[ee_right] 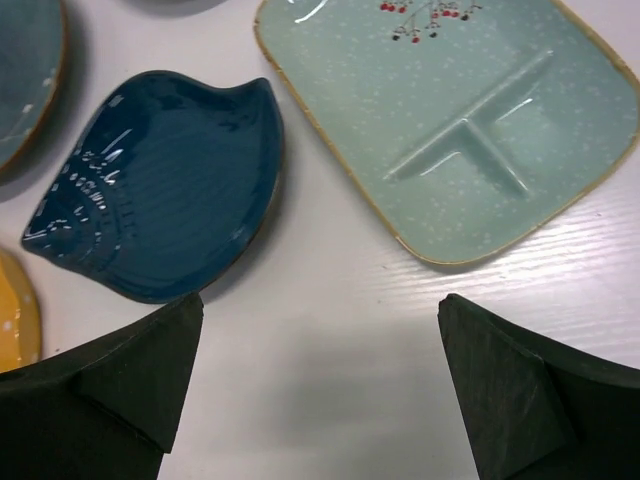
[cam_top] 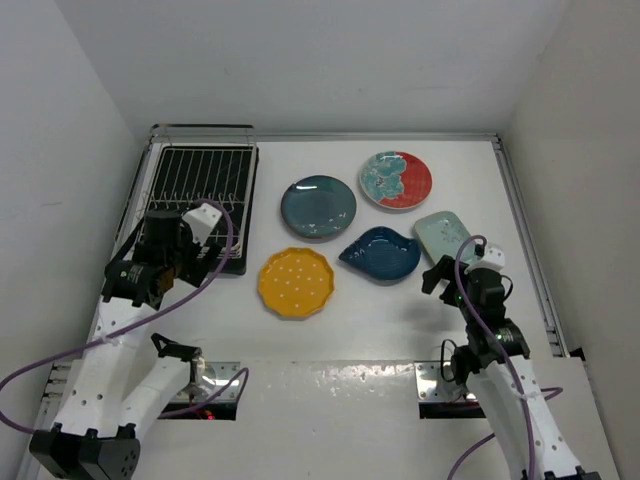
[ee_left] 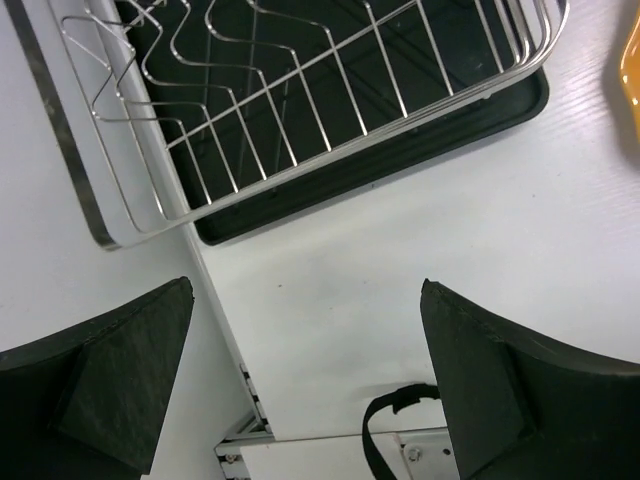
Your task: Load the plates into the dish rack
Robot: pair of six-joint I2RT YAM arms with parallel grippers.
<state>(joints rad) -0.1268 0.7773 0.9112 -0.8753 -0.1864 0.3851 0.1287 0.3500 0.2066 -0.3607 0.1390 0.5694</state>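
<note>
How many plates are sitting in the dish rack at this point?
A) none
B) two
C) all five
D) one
A: the dish rack holds nothing, while the dark teal plate, red-and-turquoise plate, yellow plate, dark blue leaf plate and pale mint plate all lie flat on the table to its right.

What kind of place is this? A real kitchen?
Probably a robot test booth, not a kitchen: bare white walls, two robot arms bolted to the table, and a dish rack beside five plates.
</note>
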